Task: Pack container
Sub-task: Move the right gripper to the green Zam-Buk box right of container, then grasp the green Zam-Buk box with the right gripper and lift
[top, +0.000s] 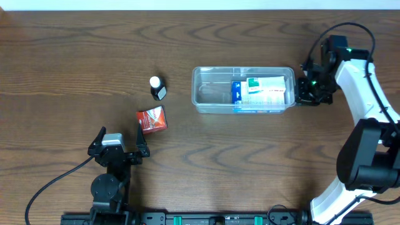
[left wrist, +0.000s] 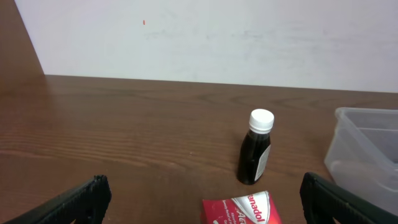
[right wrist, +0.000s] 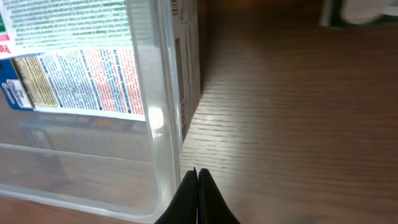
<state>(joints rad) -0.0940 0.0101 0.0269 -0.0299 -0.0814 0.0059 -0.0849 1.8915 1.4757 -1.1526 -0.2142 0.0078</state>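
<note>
While the container [top: 209, 95] lies lengthwise a little right of the worktop's [top: 75, 56] middle, its right half holds cartons [top: 262, 92] printed in blue, white and green, lying flat against the right end wall; its left half shows bare clear plastic. Well to its left stands a dark bottle [top: 156, 87] with a white cap, upright, and just nearer than that lies a red box [top: 152, 119], apart from the bottle. Nothing lies between these two and the container.

At the container's right end, the right tool [right wrist: 198, 180] is clenched shut with nothing between its fingers. Its tips sit just beside the rim at a corner; whether they touch it I cannot tell. The white right arm rises from the near right edge and bends back toward that end.

Low at the near left edge, the left tool [top: 120, 133] is released, fingers spread wide, aimed at the red box and bottle.
</note>
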